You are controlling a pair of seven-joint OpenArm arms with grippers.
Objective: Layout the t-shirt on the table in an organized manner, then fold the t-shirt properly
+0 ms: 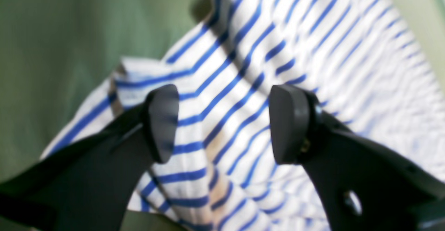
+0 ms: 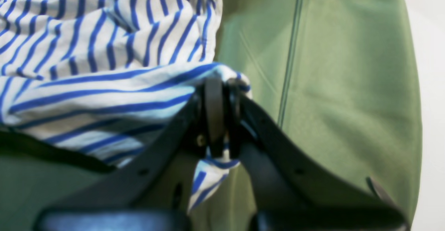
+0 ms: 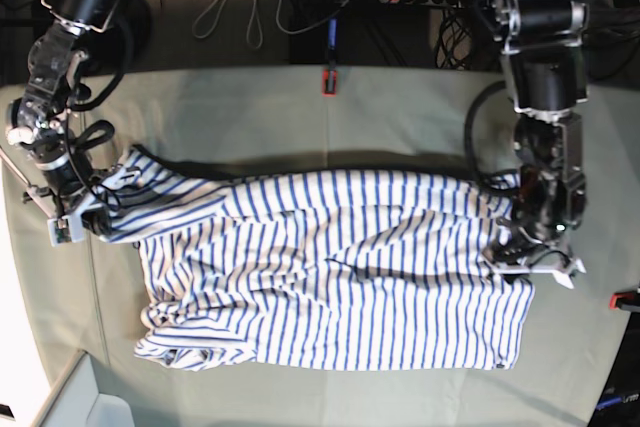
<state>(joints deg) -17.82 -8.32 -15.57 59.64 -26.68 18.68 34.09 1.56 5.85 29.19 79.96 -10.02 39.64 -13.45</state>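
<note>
on the table [image 3: 400,117], t-shirt [image 3: 330,267] spread, right pincer [image 2: 222,114] pinching its corner

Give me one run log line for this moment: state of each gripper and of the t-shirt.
left gripper: open above fabric | right gripper: shut on t-shirt edge | t-shirt: spread on table, wrinkled, unfolded

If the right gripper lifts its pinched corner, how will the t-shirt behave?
Likely floppy: the t-shirt already lies in wrinkles and bunches near the right gripper, so the rest would probably sag and trail. It looks thin and light, so it may drag across the table rather than stay flat.
</note>
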